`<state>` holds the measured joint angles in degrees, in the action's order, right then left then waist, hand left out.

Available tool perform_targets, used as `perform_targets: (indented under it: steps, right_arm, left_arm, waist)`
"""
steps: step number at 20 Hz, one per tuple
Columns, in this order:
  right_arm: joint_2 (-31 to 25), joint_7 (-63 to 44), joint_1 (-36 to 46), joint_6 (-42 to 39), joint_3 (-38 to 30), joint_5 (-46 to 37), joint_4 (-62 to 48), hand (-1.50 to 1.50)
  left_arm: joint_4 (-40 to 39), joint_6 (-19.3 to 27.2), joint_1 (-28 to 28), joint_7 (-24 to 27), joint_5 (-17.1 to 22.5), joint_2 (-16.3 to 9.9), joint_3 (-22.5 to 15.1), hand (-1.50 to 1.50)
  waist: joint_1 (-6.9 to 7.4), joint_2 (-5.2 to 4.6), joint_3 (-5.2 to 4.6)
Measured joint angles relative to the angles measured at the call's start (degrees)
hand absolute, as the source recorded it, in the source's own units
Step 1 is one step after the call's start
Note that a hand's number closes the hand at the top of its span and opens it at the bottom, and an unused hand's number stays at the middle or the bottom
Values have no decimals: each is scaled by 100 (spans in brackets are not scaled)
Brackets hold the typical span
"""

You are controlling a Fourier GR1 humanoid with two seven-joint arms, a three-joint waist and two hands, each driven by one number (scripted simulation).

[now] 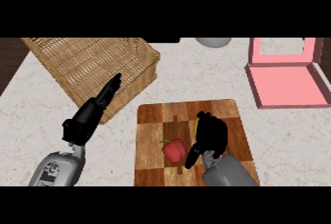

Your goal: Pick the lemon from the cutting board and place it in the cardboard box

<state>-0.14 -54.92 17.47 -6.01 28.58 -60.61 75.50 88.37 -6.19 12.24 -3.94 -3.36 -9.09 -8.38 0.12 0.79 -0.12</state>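
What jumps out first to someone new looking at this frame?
The right hand, curled over something yellow on the wooden cutting board at centre, probably the lemon, though it is mostly hidden. A red bell pepper lies on the board just left of that hand. Next, the big wicker basket at upper left with the left hand held open, fingers straight, in front of it, and the open pink box at upper right.

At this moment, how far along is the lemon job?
Nothing is delivered: the open pink cardboard box shows no lemon. In hand: the black right hand curls over a yellow lemon on the wooden checkered cutting board. Lifting and carrying remain.
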Motion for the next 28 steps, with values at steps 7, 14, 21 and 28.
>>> perform_targets:
  steps: [7,14,21,28]
  right_arm:
    - [-167,459,15,132,42,-266,-64,150]
    - [-2167,3287,-710,214,-27,554,972,150]
    - [-3861,5432,-1513,1084,-1161,1323,1749,150]
    - [-4698,6329,-2619,1012,-2494,2583,3208,150]
  left_arm:
    - [-83,-49,55,49,-89,54,90,0]
    - [41,28,-64,-28,-122,43,152,0]
    - [219,22,-173,-171,-124,77,121,0]
    - [223,-73,-201,-98,-107,46,179,0]
  waist:
    - [3,7,6]
    - [-147,-13,35]
    - [-173,-30,29]
    - [-197,-26,21]
